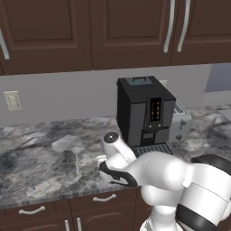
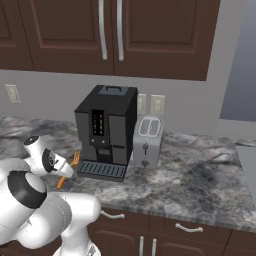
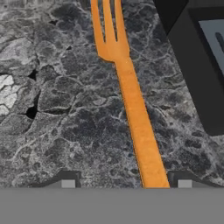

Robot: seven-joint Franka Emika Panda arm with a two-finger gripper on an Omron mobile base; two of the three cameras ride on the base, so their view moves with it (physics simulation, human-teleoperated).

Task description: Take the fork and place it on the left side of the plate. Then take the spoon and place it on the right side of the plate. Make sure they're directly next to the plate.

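Orange is what catches my eye first: the fork point(image 3: 131, 100) lies flat on the grey marbled tabletop point(image 3: 57, 131), its handle running up between my two dark fingertips point(image 3: 68, 181) in the hand view and its tines pointing away from me. My pincer point(image 3: 126, 183) hangs low over it with the tips spread wide, one on each side of the handle, the right one close beside it and the left one well clear, so I have hold of nothing. From the right base view the fork shows as a short orange strip just left of the drip tray of the black coffee machine point(image 2: 107, 130), partly hidden behind my wrist, with my pincer just above it. The dark body of that machine also fills the right edge of the hand view, near the fork's handle but apart from it.

Farther left on the tabletop, in the left base view, the pale spoon point(image 1: 76, 162) lies with its thin handle pointing toward the near edge, and just beyond it rests a faint pale shape that may be the plate point(image 1: 64, 143), though it is too washed out against the stone to be certain. A silver toaster point(image 2: 148, 141) stands just right of the coffee machine, under the dark wooden cupboards point(image 2: 150, 35)
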